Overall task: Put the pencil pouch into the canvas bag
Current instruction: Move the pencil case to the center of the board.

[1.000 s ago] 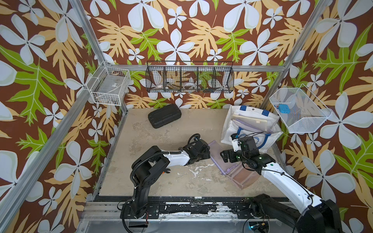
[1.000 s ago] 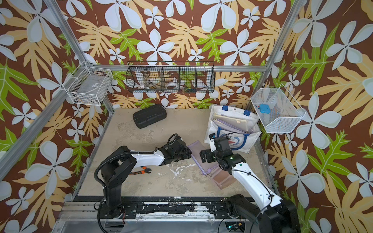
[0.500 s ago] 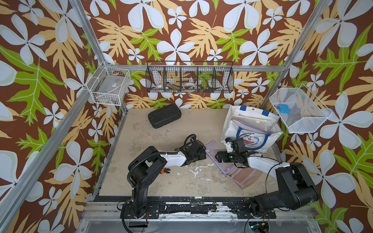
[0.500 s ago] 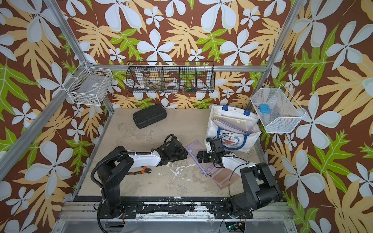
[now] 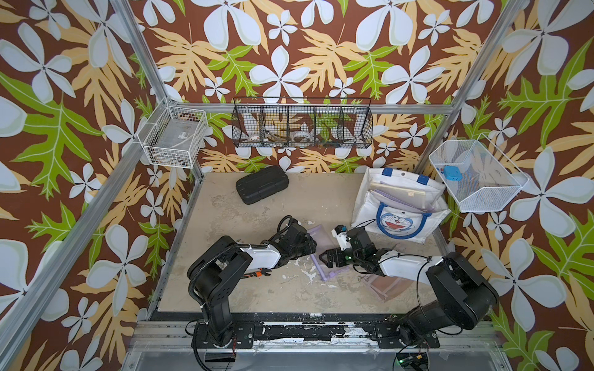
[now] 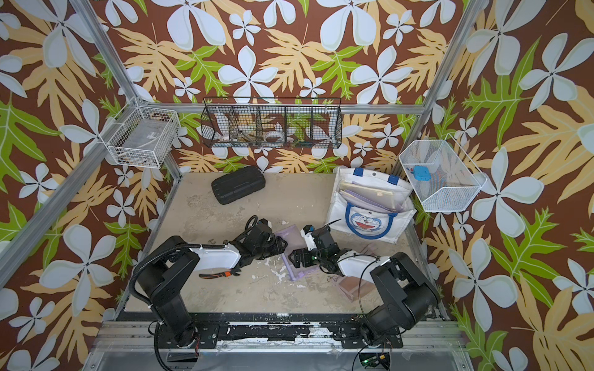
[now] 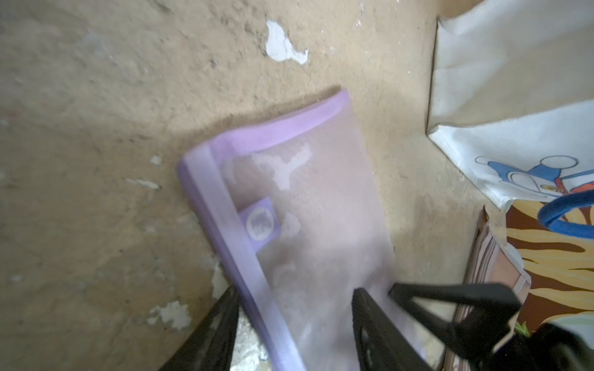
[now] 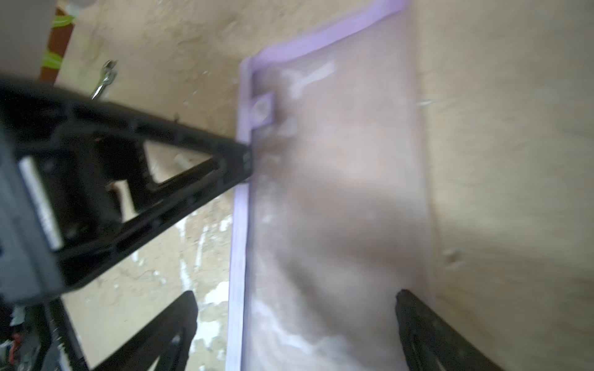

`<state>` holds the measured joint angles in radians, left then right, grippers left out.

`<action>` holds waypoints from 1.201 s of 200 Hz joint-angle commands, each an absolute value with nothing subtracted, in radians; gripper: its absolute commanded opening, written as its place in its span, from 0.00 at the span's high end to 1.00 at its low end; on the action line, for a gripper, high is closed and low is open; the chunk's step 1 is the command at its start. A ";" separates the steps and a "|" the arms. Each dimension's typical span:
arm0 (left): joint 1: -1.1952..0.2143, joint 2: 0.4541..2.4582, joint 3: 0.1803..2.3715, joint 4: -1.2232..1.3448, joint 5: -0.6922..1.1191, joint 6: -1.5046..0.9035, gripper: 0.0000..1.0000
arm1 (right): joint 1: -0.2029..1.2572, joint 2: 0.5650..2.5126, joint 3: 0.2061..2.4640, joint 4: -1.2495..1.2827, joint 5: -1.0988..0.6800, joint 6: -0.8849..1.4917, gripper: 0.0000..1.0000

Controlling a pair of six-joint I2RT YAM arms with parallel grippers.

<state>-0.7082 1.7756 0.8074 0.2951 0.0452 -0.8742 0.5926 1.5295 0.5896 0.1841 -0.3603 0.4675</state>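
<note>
Pencil pouch [image 5: 319, 235], flat lilac mesh, purple-bordered: probably light, floppy; pinch the stiffer border. Left gripper [image 7: 294, 294] half-open astride that border, right gripper [image 8: 295, 295] wide open, neither gripping.

my right arm [image 5: 405, 266] has folded low, and the right gripper [image 5: 323, 258] has slid left over the pencil pouch [image 5: 319, 232].

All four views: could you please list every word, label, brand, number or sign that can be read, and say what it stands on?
Pencil pouch, round badge on its purple tab: lettering present, too blurred to read.
Left gripper, white strip on its body: any print too blurred to read.
Canvas bag: a cartoon cat face only, no words visible.
Nothing else legible.
</note>
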 commanded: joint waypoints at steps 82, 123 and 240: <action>-0.693 1.771 0.751 0.209 -0.007 -0.846 0.60 | 0.589 1.371 0.533 0.046 -0.327 0.563 0.05; -0.693 1.729 0.706 0.197 -0.012 -0.796 0.58 | 0.563 1.423 0.520 0.100 -0.360 0.552 0.06; -0.736 1.780 0.707 0.254 0.114 -0.838 0.73 | 0.615 1.603 0.568 0.267 -0.488 0.576 0.28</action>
